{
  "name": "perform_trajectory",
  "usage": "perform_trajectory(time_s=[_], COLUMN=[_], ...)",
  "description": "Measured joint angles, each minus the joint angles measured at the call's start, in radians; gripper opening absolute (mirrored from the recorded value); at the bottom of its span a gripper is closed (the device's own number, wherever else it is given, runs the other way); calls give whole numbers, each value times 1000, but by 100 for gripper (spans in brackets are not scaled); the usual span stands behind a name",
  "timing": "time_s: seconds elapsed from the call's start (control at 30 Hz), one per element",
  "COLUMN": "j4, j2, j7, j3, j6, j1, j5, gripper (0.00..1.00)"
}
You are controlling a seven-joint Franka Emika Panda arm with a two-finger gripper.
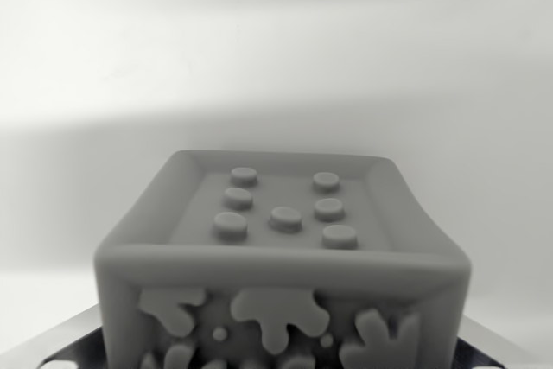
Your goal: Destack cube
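A grey cube [281, 257] fills the lower middle of the wrist view, very close to the camera. Its top face is recessed and carries several raised round studs. Its near face shows raised splash-like shapes and small dots. Beside it, a darker shiny edge of a gripper finger shows at the lower left and also at the lower right corner. The gripper fingers appear only in part in the picture, one on each side of the cube.
A plain pale surface [276, 58] lies behind the cube, with a darker shadow band across the middle height of the picture.
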Motion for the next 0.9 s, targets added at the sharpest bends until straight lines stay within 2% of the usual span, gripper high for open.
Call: perform_trajectory(time_s=[0.33, 0.37, 0.9], j4=[4, 4, 4], j2=[12, 12, 12], j7=[0, 0, 0], j3=[4, 4, 4], j6=[9, 9, 9], j1=[-3, -3, -4], j5=[0, 0, 0], gripper=[0, 100, 100])
